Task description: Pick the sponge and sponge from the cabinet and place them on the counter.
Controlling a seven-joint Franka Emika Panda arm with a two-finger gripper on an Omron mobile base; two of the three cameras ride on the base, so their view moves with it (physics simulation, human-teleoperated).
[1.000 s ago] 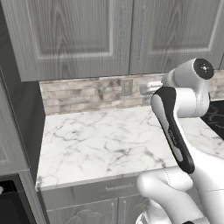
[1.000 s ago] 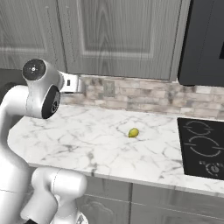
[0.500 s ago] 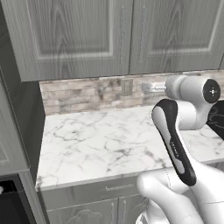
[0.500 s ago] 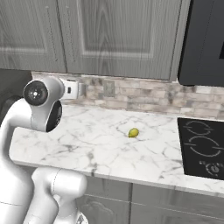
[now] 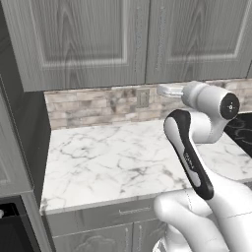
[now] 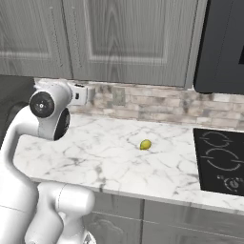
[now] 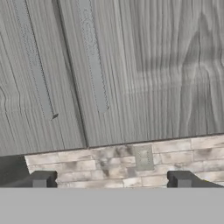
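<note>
Rising since a second ago, my arm's hand is now sitting beneath the closed cabinet [image 5: 93,39] doors, level with the brick backsplash [image 5: 98,106]. Its gripper [image 7: 111,181] is standing wide with nothing between the fingertips [image 7: 41,179], facing the door seam and a wall outlet [image 7: 143,157]. I am seeing no sponges outside those doors; the marble tabletop [image 6: 119,157] is carrying a small yellow-green ball [image 6: 145,144], left of the black stovetop [image 6: 221,159].

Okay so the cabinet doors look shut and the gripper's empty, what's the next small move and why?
Probably raise the open gripper toward a handle by the cabinet door seam. Both doors are closed, so the sponges can't be reached yet, and the hand currently points low, near the backsplash.
</note>
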